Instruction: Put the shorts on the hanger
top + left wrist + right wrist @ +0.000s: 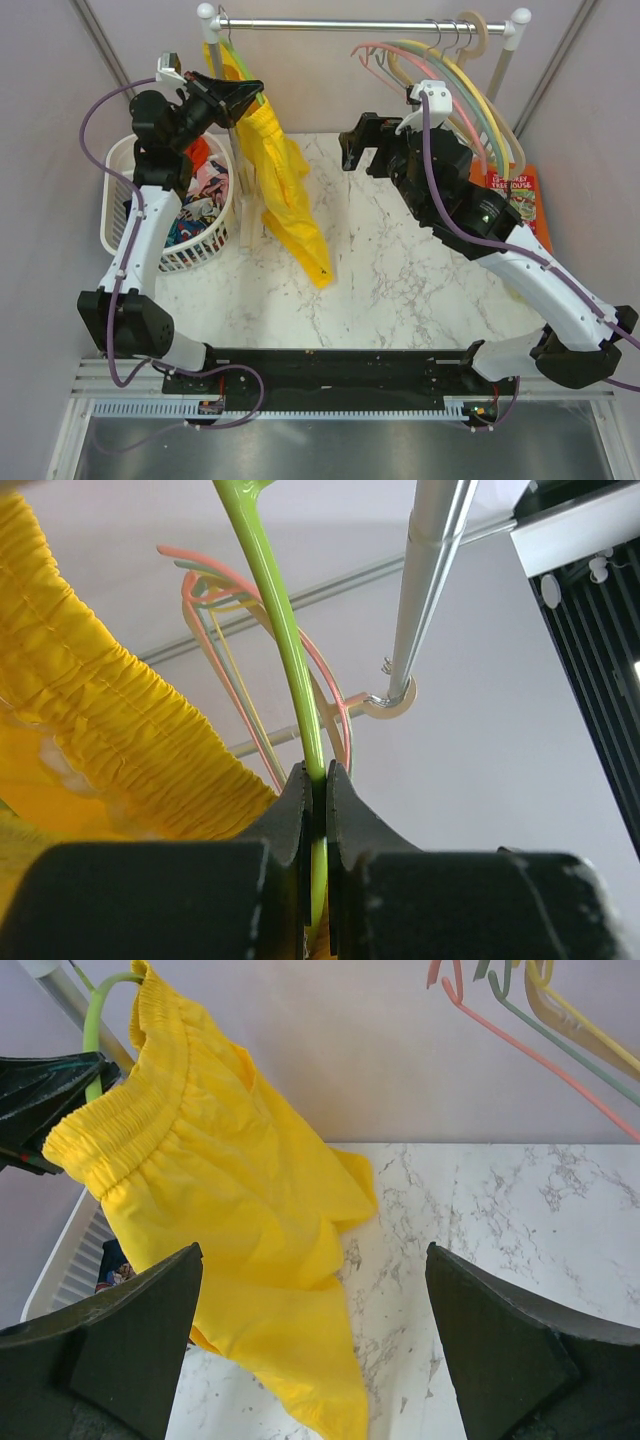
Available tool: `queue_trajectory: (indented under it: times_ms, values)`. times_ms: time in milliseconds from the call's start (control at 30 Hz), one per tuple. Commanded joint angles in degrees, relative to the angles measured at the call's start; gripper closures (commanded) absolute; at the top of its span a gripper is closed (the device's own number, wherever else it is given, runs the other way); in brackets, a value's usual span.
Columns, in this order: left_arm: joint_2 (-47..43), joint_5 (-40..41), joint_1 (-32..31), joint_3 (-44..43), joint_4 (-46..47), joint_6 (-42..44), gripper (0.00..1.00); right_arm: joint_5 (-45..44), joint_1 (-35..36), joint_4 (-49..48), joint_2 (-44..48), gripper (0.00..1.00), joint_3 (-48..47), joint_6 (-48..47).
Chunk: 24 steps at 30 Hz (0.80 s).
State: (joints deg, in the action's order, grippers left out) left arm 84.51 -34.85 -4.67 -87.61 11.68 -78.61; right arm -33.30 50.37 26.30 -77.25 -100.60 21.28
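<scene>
Under the clothes rail's [365, 25] left end, the left gripper [314, 775] pinches the light green hanger [275, 610]. The yellow shorts [285, 190] drape over it and trail down. Below the rail's middle, the right gripper [362, 150] hovers with fingers spread wide.

The top camera looked down from high up. The left wrist camera peered up, right beside a thin green plastic hanger [272, 610]. The right one faced big yellow cloth shorts [250, 1220], which all three saw.
</scene>
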Motion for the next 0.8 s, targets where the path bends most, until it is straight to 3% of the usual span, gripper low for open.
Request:
queue_trajectory:
  times_ms: [0,100,333,367,400,667,767]
  values:
    - [-1.6,-1.3,1.8,-1.2,8.4,-1.0,0.98,-0.2,-0.1,-2.3,1.8,0.02,1.1,-0.9]
    - [-2.9,-1.6,2.2,1.4,8.5,-0.5,0.96,0.2,-0.1,-2.4,1.9,0.02,1.4,-1.0]
    - [-7.5,-2.2,4.6,7.3,9.2,3.1,0.45,0.2,-0.1,-2.9,3.9,0.02,4.7,-3.9]
    - [-8.2,-2.4,4.6,8.8,9.2,3.5,0.34,0.2,-0.1,-2.9,4.2,0.02,5.2,-4.2]
    - [-9.0,-2.8,6.3,9.8,9.4,3.9,0.30,0.1,-0.1,-3.6,5.1,0.02,6.5,-4.8]
    - [-19.8,-3.3,12.6,18.5,11.3,7.1,0.15,0.5,-0.1,-5.3,9.9,0.02,13.7,-10.5]
    - [-23.3,-5.0,14.1,16.7,3.1,19.8,0.15,1.4,-0.1,-5.5,12.0,0.02,16.7,-11.6]
